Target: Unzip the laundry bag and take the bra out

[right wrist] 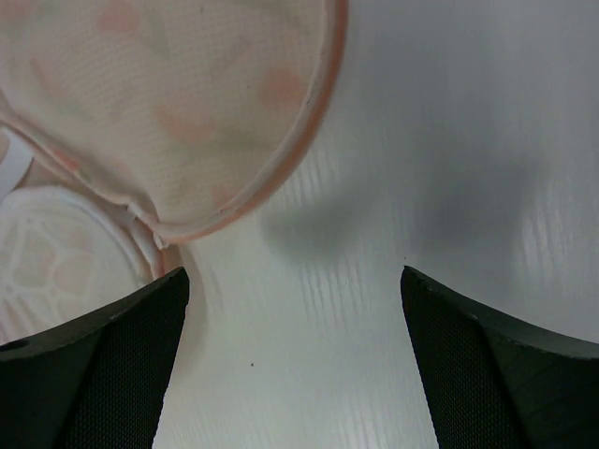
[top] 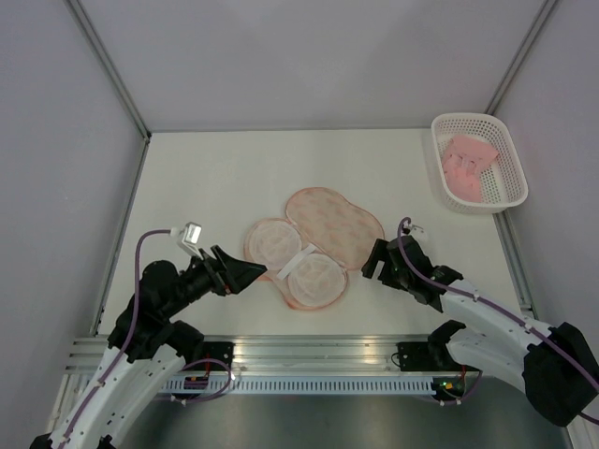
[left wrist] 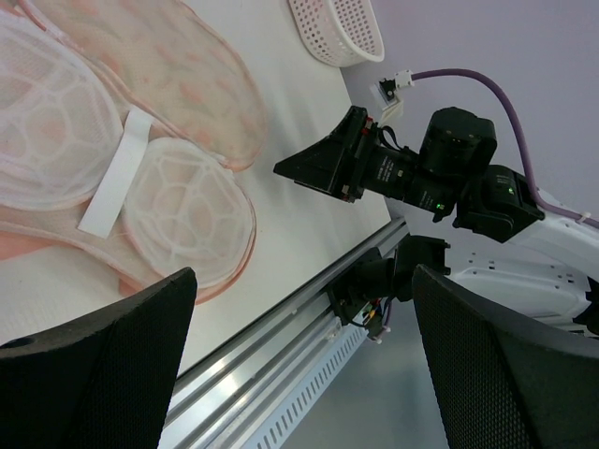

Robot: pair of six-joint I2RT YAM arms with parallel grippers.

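Unzipped laundry bag [top: 314, 245] mid-table; bra [top: 468, 166] in the far-right lattice basket [top: 465, 117].
Flanking the pouch, left gripper [top: 248, 271] and right gripper [top: 372, 260] are spread and empty; a careless sweep could snag and drag it.

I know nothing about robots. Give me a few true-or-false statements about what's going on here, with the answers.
1. The laundry bag lies open. True.
2. The bra is inside the laundry bag. False: it lies in the white basket, off at the far right.
3. The left gripper is clamped on the laundry bag. False: its fingers are apart and hold nothing.
4. The right gripper is open and empty. True.
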